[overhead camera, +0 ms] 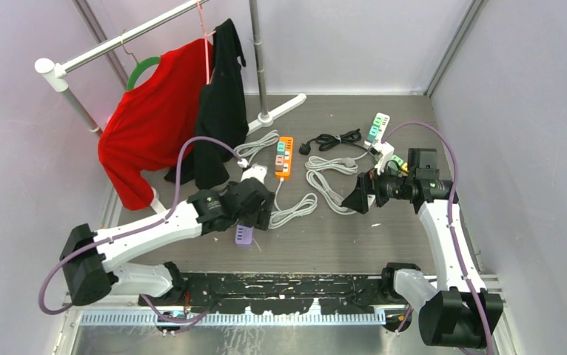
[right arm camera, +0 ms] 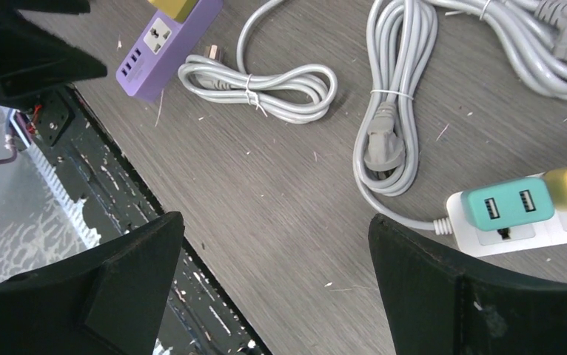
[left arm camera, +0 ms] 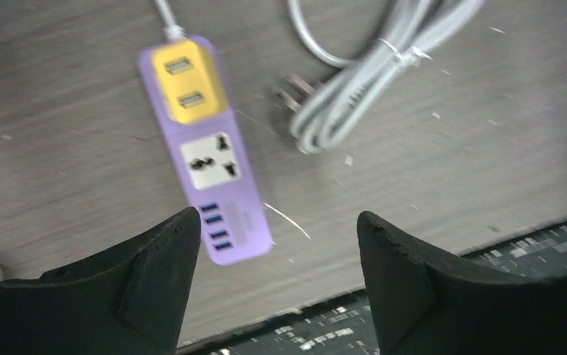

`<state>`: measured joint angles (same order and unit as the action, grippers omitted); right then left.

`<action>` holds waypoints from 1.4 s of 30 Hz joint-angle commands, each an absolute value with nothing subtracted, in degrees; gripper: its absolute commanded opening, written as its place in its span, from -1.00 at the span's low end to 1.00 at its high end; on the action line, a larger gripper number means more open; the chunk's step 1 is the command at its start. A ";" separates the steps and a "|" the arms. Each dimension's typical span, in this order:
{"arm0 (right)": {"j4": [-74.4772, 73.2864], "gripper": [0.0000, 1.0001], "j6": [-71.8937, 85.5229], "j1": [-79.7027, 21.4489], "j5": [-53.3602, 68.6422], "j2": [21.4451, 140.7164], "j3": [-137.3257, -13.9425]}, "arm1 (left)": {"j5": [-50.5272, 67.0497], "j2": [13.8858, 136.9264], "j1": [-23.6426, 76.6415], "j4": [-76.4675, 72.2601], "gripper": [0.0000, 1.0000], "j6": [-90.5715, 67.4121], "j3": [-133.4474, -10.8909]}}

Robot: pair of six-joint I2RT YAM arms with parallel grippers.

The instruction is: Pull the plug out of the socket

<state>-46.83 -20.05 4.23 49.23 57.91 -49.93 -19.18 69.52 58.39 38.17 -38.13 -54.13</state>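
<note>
Left gripper (left arm camera: pixel 274 240) hovers, jaws spread and holding nothing. The purple power strip (left arm camera: pixel 205 148) lies at eleven o'clock, long axis eleven-to-five, a yellow plug in its upper socket (left arm camera: pixel 211 161). The grey plug (left arm camera: pixel 293 90) rests loose at one o'clock. Right gripper (right arm camera: pixel 277 244), gaping and empty, sits farther off.

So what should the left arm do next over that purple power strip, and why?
Probably lower the left gripper to the yellow plug, close on it and pull it off. The gripper hangs open over the purple power strip and holds nothing. The strip's far socket still holds the yellow plug, and the plug of the grey cable lies loose beside it, so the pull is still to be done here.
</note>
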 commanded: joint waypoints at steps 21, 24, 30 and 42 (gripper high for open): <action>-43.24 1.00 -21.91 4.04 50.03 54.91 -49.39 | -13.40 89.99 42.62 34.37 -0.38 -29.47 -63.54; -43.30 1.00 -21.89 3.96 50.58 54.99 -49.39 | -11.95 90.41 42.16 33.70 -0.52 -29.08 -63.59; -43.30 1.00 -21.34 3.28 52.37 55.82 -49.31 | -10.74 89.79 41.84 33.25 -0.97 -27.21 -64.00; -45.06 1.00 -21.07 0.99 56.59 60.31 -50.62 | 7.42 83.68 42.05 20.36 -1.00 -17.63 -56.49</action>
